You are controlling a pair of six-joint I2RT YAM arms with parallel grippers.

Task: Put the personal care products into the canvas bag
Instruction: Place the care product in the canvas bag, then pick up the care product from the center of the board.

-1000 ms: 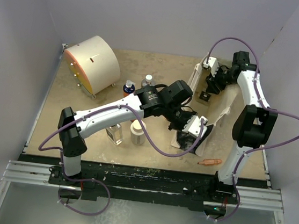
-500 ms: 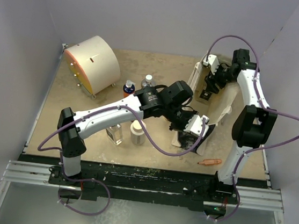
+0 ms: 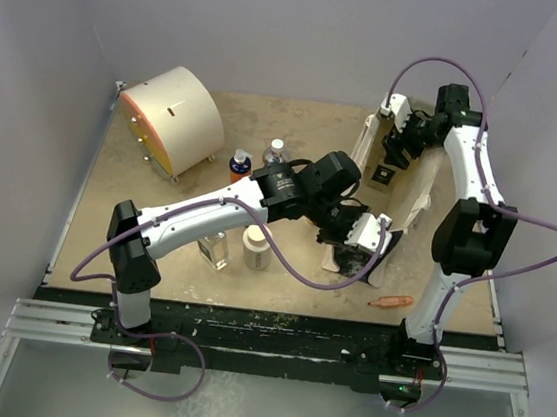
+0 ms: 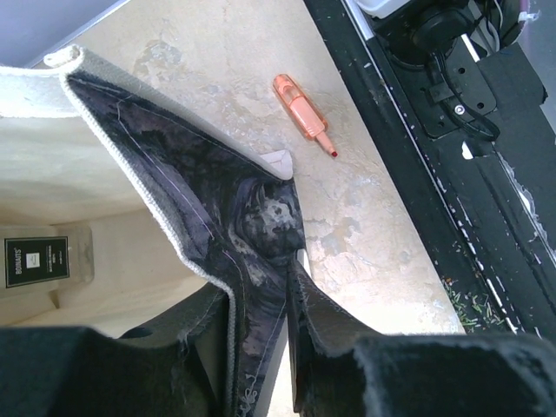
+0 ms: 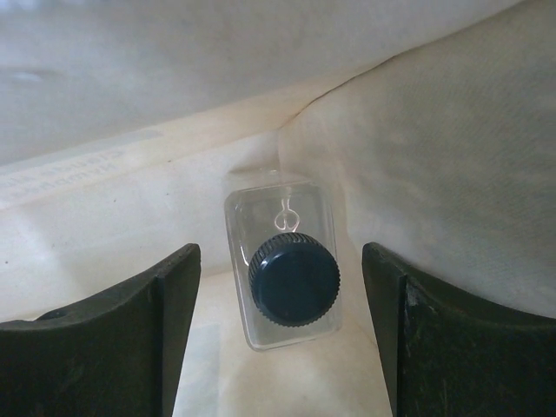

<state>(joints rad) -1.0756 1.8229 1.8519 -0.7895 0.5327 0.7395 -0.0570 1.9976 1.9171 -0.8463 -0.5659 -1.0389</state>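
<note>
Half-hidden, one clear bottle [image 5: 294, 280] is lying in the canvas bag [image 4: 200, 191].
My right gripper [image 5: 280, 265] is gaping above; my left gripper [image 4: 261, 300] is pinching its rim.

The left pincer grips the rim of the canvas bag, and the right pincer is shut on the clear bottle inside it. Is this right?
No: the right pincer is open, not touching the clear bottle inside the canvas bag, as the right wrist view shows. The left pincer does grip the rim.
</note>
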